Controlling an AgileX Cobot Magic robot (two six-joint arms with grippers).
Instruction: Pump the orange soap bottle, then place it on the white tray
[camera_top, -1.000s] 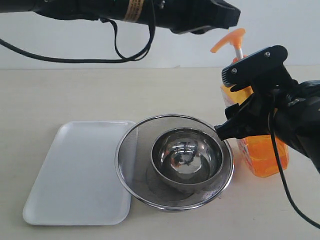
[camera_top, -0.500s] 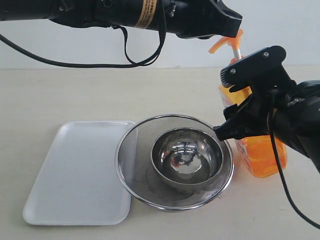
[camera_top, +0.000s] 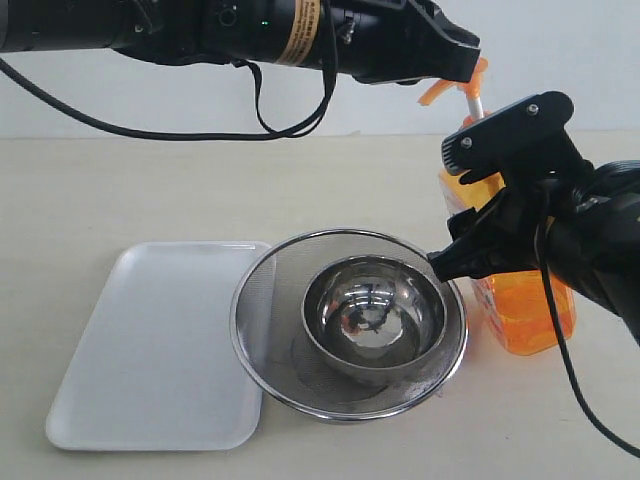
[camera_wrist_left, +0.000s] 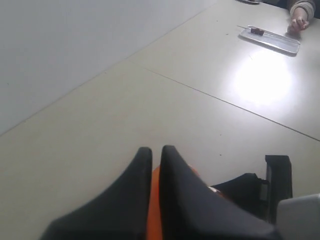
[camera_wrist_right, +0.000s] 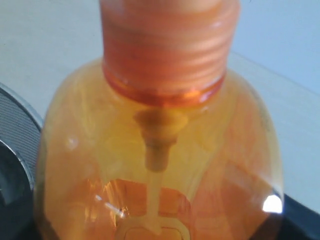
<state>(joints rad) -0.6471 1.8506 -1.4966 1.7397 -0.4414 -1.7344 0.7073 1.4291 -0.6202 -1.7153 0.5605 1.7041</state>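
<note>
The orange soap bottle (camera_top: 525, 310) stands on the table at the right, beside the strainer. It fills the right wrist view, where its threaded neck (camera_wrist_right: 165, 45) and inner tube show. My right gripper (camera_top: 468, 205) is shut on the bottle's upper body, one black finger on each side. My left gripper (camera_top: 468, 58) reaches across from the left and sits on top of the orange pump head (camera_top: 440, 90). In the left wrist view its fingers (camera_wrist_left: 167, 165) are pressed nearly together, with the pump head (camera_wrist_left: 155, 205) showing orange beneath them. The white tray (camera_top: 150, 340) lies flat at the front left.
A round steel mesh strainer (camera_top: 255, 300) holding a shiny steel bowl (camera_top: 375, 310) sits between the tray and the bottle, its rim overlapping the tray's right edge. Far off in the left wrist view lie another tray (camera_wrist_left: 272, 39) and a person's hand (camera_wrist_left: 300, 20).
My left gripper has moved down from just above the pump head onto its top. The pump spout sits slightly lower. The right gripper and bottle have stayed put.
</note>
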